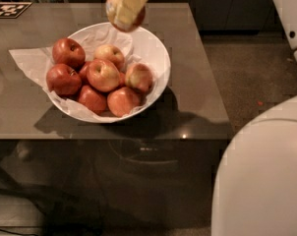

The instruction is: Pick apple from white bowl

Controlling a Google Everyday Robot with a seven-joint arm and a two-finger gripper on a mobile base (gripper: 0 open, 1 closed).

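My gripper is at the top of the view, above the far rim of the white bowl. Its yellowish fingers are shut on an apple with reddish skin, held clear of the bowl in the air. The bowl stands on the grey table and is lined with crumpled white paper. Several red and yellow-red apples lie in it.
The grey table ends at its front edge below the bowl and at its right edge near the floor. A black-and-white marker tag lies at the table's far left. The robot's white body fills the lower right.
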